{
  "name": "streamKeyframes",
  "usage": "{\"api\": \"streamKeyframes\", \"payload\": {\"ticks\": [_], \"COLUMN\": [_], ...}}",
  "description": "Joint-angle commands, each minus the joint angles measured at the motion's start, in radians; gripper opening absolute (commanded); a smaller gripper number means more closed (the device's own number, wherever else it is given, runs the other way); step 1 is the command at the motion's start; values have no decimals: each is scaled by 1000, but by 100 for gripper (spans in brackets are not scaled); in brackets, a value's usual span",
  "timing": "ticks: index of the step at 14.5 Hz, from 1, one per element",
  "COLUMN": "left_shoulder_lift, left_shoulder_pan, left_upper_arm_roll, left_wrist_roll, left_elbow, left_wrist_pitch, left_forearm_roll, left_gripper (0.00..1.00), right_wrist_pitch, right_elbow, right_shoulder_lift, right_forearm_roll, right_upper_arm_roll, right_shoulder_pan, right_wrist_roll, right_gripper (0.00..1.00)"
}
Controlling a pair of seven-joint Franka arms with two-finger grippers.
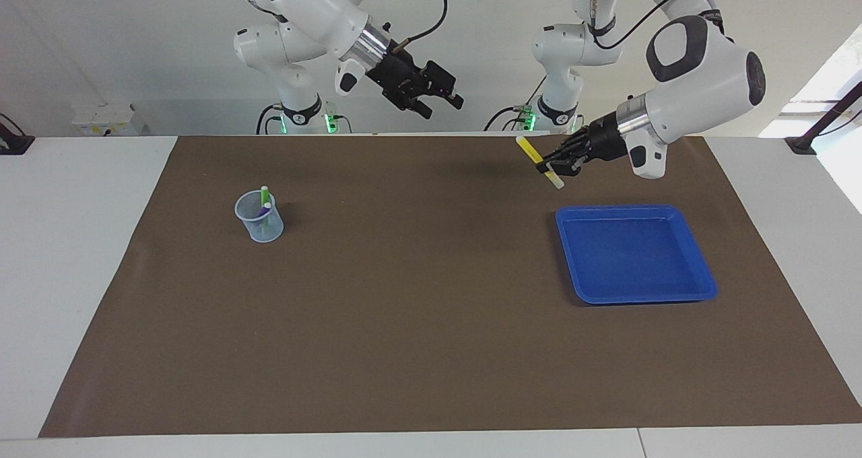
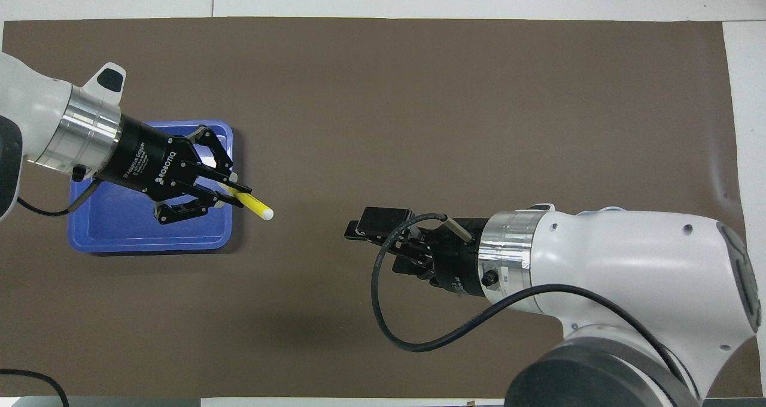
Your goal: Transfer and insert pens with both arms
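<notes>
My left gripper (image 1: pixel 551 167) is shut on the yellow pen (image 1: pixel 529 149) and holds it slanted in the air over the blue tray's (image 1: pixel 700 269) edge toward the table's middle. In the overhead view the left gripper (image 2: pixel 230 191) has the yellow pen (image 2: pixel 256 206) sticking out toward my right gripper (image 2: pixel 368 242). My right gripper (image 1: pixel 444 106) is open and empty, raised over the middle of the brown mat. The green pen (image 1: pixel 264 197) and the purple pen (image 1: pixel 267 209) stand in the pale-blue mesh cup (image 1: pixel 259 223) toward the right arm's end. My right arm hides the cup in the overhead view.
The blue tray (image 2: pixel 149 236) holds nothing and lies toward the left arm's end. The brown mat (image 1: pixel 417 296) covers most of the white table. A black cable loops from my right wrist (image 2: pixel 395 317).
</notes>
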Motion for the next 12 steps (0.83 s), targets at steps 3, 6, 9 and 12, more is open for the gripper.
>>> {"api": "streamKeyframes", "payload": {"ticks": [3, 6, 9, 12], "left_shoulder_lift": [-167, -224, -247, -258], "left_shoulder_pan": [-87, -187, -217, -229], "left_upper_arm_roll": [8, 7, 7, 5], "left_wrist_roll": [-304, -436, -490, -546], "left_elbow": [-207, -284, -307, -315], "left_wrist_pitch": [165, 305, 322, 331], "left_forearm_roll": [-120, -128, -145, -150], "left_gripper": [0, 0, 0, 0], "right_wrist_pitch": [125, 156, 173, 182], "right_elbow": [-10, -2, -4, -2], "right_shoulder_lift": [10, 22, 25, 36], "right_forearm_roll": [23, 15, 3, -43], "right_upper_arm_roll": [12, 14, 14, 14], "right_shoulder_pan": [49, 69, 74, 74], "right_wrist_roll": [36, 69, 52, 24], "right_gripper": [100, 100, 100, 89]}}
